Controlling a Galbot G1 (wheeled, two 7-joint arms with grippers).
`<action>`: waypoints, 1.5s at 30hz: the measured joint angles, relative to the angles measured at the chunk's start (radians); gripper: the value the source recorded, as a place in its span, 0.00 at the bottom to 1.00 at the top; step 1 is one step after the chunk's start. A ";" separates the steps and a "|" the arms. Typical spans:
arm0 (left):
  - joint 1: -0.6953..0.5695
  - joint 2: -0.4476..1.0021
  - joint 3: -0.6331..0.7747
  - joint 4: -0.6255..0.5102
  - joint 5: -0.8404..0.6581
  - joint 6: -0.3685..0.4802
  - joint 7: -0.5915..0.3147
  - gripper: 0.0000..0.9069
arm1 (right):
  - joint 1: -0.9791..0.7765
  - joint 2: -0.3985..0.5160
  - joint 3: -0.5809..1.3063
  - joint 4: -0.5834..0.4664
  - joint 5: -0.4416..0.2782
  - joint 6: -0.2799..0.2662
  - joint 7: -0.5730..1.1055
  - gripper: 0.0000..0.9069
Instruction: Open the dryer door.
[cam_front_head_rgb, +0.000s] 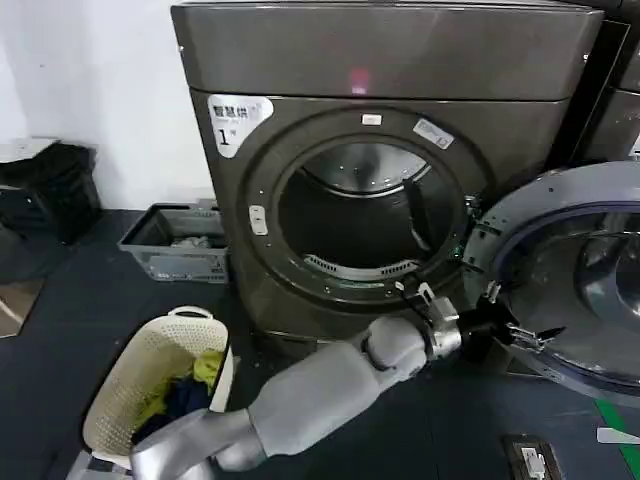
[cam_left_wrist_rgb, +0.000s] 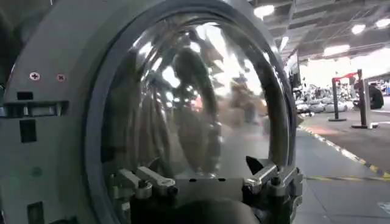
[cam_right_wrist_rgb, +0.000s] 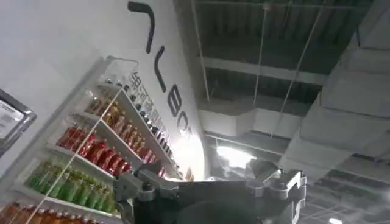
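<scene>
The dryer (cam_front_head_rgb: 380, 60), a dark grey-brown machine with a white "1" label (cam_front_head_rgb: 235, 118) and a pink light (cam_front_head_rgb: 358, 80), stands with its drum opening (cam_front_head_rgb: 365, 215) exposed. The dryer door (cam_front_head_rgb: 575, 290) is swung out to the right, inner side facing me. My left arm reaches across from the lower left. Its left gripper (cam_front_head_rgb: 515, 330) is open at the door's near edge, nothing between the fingers. In the left wrist view the left gripper (cam_left_wrist_rgb: 204, 178) faces the door's glass bowl (cam_left_wrist_rgb: 195, 97). My right gripper (cam_right_wrist_rgb: 207, 182) is open, pointing up at a ceiling and shelves.
A white laundry basket (cam_front_head_rgb: 190, 315) with clothes sits on the floor at the lower left. A grey crate (cam_front_head_rgb: 150, 228) stands beside the dryer, dark bags (cam_front_head_rgb: 50, 185) farther left. Another machine (cam_front_head_rgb: 620, 110) adjoins on the right. Green tape (cam_front_head_rgb: 615, 425) marks the floor.
</scene>
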 joint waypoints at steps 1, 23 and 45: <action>0.001 0.000 0.001 -0.005 -0.002 -0.003 0.002 1.00 | 0.000 -0.002 0.001 -0.001 0.000 0.000 -0.001 1.00; 0.022 0.183 0.025 -0.313 -0.144 -0.043 0.001 1.00 | 0.020 -0.040 -0.015 -0.016 0.000 0.000 -0.009 1.00; 0.008 0.627 0.065 -0.553 -0.041 -0.070 0.004 1.00 | 0.028 -0.029 -0.013 0.000 0.000 0.006 -0.013 1.00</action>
